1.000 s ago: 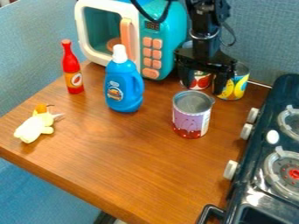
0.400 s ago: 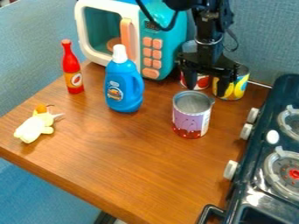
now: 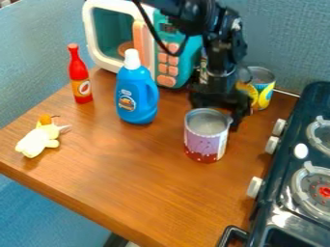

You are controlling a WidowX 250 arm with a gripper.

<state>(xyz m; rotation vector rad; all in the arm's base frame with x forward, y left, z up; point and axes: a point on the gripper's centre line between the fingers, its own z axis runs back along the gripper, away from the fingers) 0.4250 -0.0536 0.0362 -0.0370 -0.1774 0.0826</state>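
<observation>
The black gripper [image 3: 218,112] hangs at the back edge of the open, empty-looking can [image 3: 205,141] with a purple and red label, right of the table's middle. Its jaws stand apart, one at the can's back right, the other partly hidden behind the rim. Gripper and can appear to touch. Behind the gripper's right side stands a yellow and blue can [image 3: 265,89]. A blue bottle with a white cap [image 3: 136,99] stands upright to the left.
A red bottle [image 3: 80,79] stands at the left, and a pale yellow plush toy [image 3: 40,138] lies near the left edge of the wooden table [image 3: 129,178]. The teal toy microwave [image 3: 182,60] is at the back; a dark stove [image 3: 303,178] borders the right.
The gripper has come forward and down from over the back cans. The purple-labelled can has shifted slightly forward and left. The other objects have stayed put.
</observation>
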